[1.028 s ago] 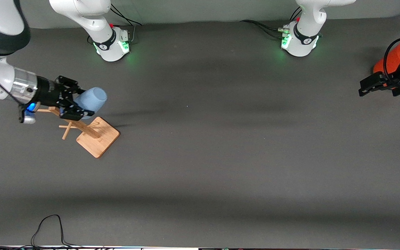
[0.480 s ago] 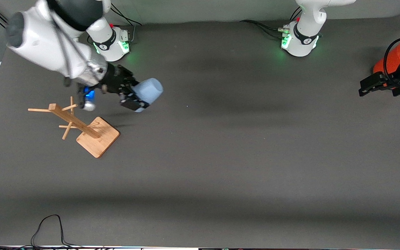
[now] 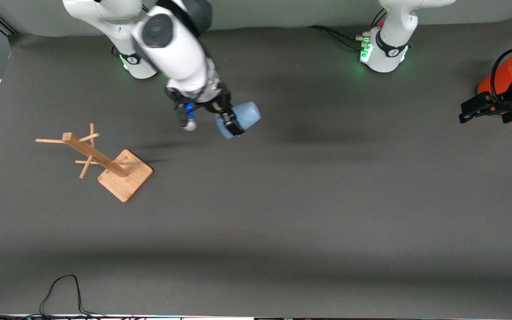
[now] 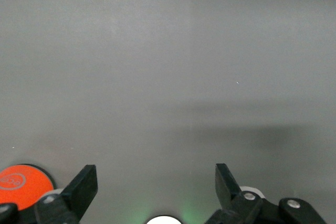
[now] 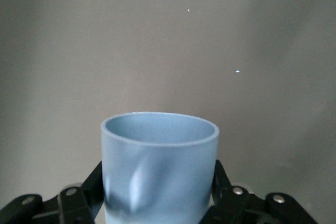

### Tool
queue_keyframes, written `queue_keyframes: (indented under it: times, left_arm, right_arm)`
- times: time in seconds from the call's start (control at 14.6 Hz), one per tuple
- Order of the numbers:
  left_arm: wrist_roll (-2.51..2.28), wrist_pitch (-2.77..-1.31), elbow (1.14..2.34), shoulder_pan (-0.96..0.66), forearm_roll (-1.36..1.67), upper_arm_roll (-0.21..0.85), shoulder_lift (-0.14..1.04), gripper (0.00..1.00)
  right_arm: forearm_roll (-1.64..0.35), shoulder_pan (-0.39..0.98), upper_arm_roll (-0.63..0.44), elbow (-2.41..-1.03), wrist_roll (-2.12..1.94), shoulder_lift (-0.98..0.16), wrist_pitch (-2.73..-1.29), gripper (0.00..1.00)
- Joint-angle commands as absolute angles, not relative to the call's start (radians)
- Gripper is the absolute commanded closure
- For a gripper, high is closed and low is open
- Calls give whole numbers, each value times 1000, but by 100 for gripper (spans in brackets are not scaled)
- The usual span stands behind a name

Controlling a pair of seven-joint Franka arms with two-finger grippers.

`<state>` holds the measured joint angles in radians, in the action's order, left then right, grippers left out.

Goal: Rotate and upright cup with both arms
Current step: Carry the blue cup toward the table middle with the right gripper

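Cup (image 3: 242, 117) lies sideways, pinched by right gripper (image 3: 230, 122); left gripper (image 3: 476, 108) waits spread.

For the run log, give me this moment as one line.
right gripper: shut on cup, carried above table | left gripper: open, waiting above table

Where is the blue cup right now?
The blue cup is held in the right gripper above the table's middle, tilted sideways, away from the wooden rack.
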<state>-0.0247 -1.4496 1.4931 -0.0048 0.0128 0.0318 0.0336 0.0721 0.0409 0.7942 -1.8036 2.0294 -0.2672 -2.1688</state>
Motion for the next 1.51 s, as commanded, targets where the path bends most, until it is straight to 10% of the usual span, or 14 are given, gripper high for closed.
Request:
queue_keyframes:
  times: [0.0, 1.1, 1.17, 1.23, 1.44]
  left_arm:
    - [-35, -1451, 1491, -2, 20, 34, 26, 0]
    - [-37, -1448, 1496, -12, 5, 38, 32, 0]
    - [-37, -1448, 1496, -14, 5, 38, 35, 0]
    - [-37, -1450, 1496, -15, 5, 38, 37, 0]
    - [-37, -1450, 1496, -17, 8, 41, 43, 0]
  right_arm:
    - [304, 150, 807, -1779, 2230, -417, -2195, 46]
    - [724, 282, 778, -1741, 2695, -857, -2198, 44]
    - [727, 282, 778, -1740, 2695, -861, -2198, 34]
    - [729, 285, 778, -1736, 2694, -859, -2198, 3]
    - [732, 296, 782, -1697, 2681, -858, -2189, 0]
